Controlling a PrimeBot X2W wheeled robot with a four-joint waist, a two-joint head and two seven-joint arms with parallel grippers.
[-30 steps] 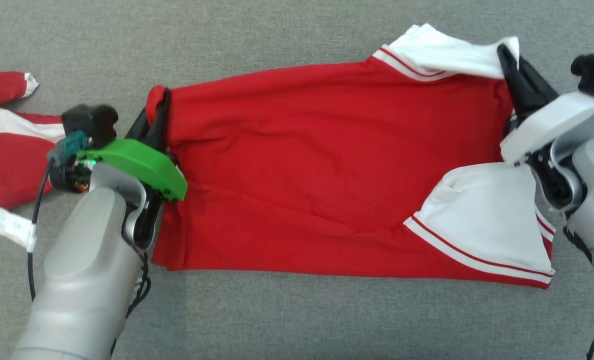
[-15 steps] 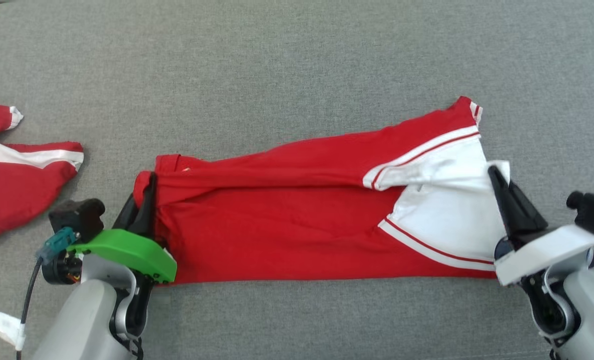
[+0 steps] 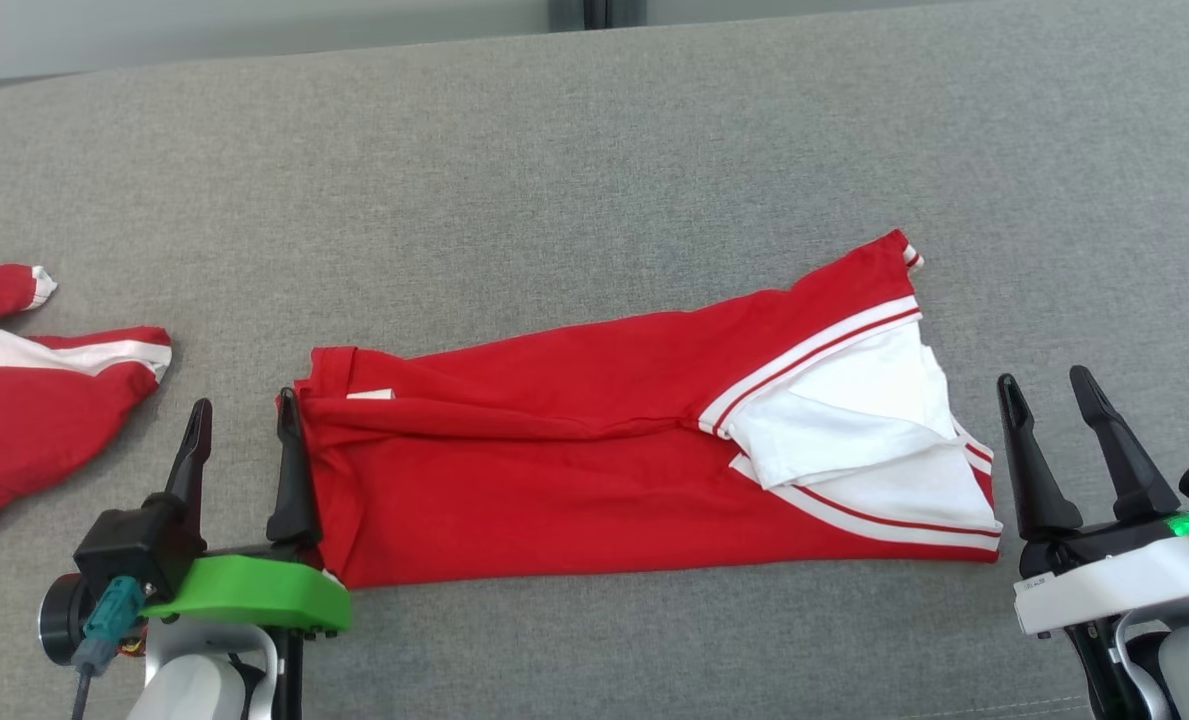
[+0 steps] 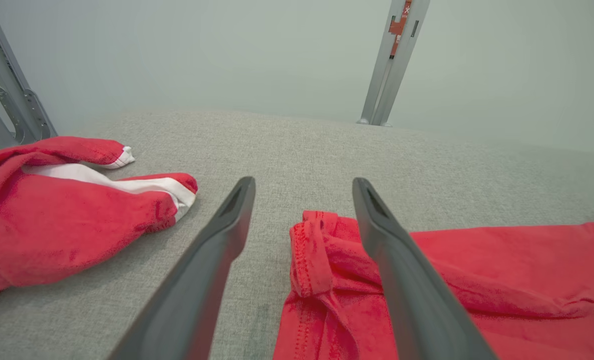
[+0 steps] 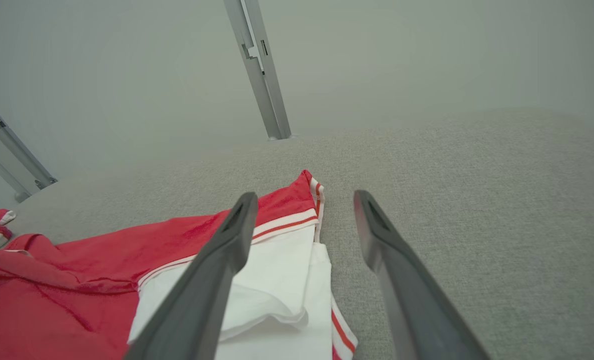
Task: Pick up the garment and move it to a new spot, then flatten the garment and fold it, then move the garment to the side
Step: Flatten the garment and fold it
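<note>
Two red-and-white garments on the grey surface! The long folded garment lies flat across the middle, and a second garment sits well apart at far left. Two grippers, both spread wide, both empty. The left gripper has one finger against the red end, while the right gripper is just beside the white end.

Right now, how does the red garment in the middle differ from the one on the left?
The middle garment lies folded in a long flat band between the open left gripper and right gripper; the left garment sits bunched, partly cut off by the picture's edge. The middle garment shows broad white panels at one end; the left garment shows a narrow white stripe and cuff. Both are red and white, on the grey surface, neither gripped.
</note>
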